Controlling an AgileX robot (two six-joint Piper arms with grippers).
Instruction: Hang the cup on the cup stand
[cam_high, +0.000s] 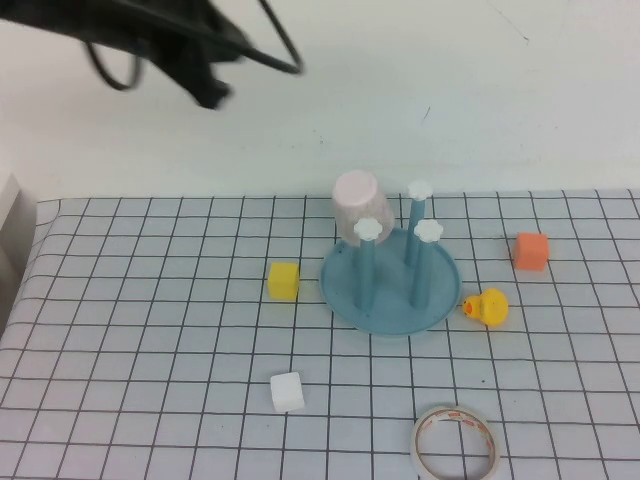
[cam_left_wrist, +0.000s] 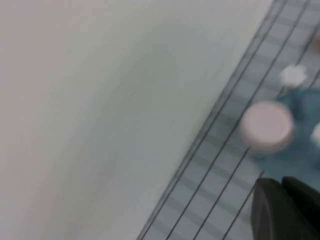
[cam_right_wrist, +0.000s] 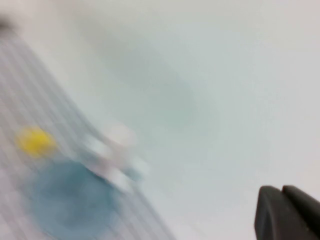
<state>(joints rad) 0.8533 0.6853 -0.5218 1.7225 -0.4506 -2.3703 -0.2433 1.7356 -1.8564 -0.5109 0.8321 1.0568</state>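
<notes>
Cup (cam_high: 356, 204) sits upside down over the back-left peg of the cup stand (cam_high: 391, 290), hung as the task wants; the dish base holds nothing else. Left end effector (cam_high: 210, 92) raised well behind, pressed together, empty. Right end effector (cam_right_wrist: 287, 212) off bench, pressed together too.

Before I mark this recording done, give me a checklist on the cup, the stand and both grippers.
1. Pale pink plastic cup upside down over a rear peg: ok.
2. Round blue cup stand upright on the gridded mat: ok.
3. Left gripper clear of the cup, raised at far left, shut: ok.
4. Right gripper shut, out of the high view: ok.
5. Cup fully seated on its peg: cannot tell.
</notes>
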